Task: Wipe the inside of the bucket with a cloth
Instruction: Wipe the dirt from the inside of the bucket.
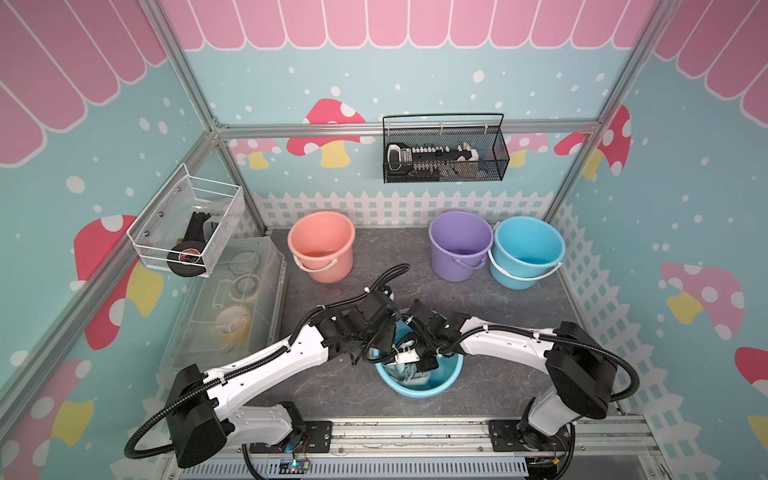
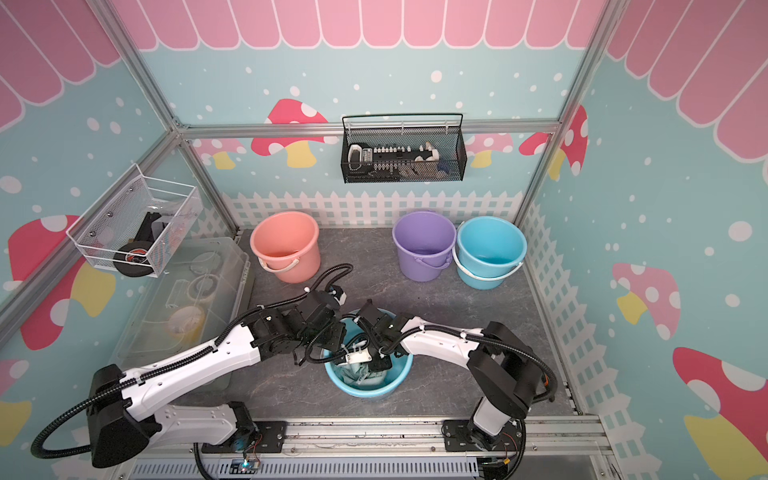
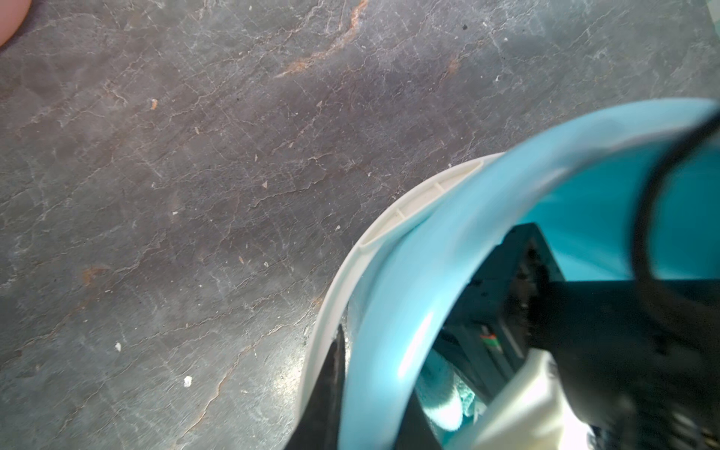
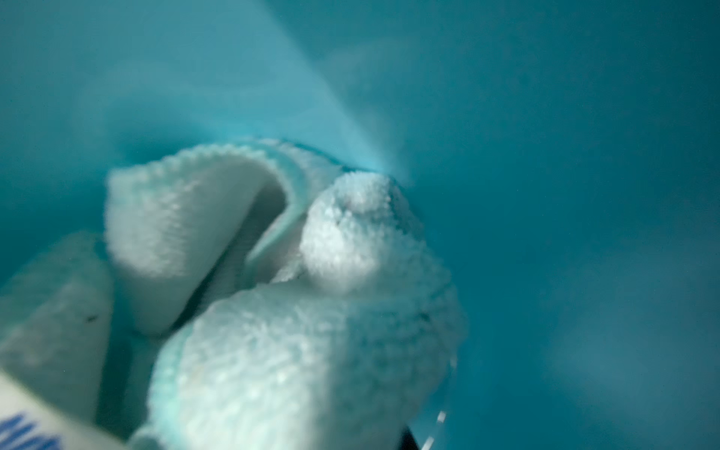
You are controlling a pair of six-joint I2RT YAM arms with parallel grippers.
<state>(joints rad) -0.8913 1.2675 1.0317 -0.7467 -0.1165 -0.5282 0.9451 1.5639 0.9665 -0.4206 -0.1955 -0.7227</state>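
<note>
Pink bucket (image 1: 328, 266), purple bucket (image 1: 453, 266), rear blue bucket (image 1: 540, 237), black mesh basket (image 1: 492, 164)

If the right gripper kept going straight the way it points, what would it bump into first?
The cloth bunched around the right gripper comes first. Right behind it is probably the inside of the near blue bucket, though depth is hard to judge.

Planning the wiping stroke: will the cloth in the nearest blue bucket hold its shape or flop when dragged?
Likely floppy: the cloth lies in loose folds inside the bucket. Its fluffy pile probably drags rather than slips on the smooth wall.
</note>
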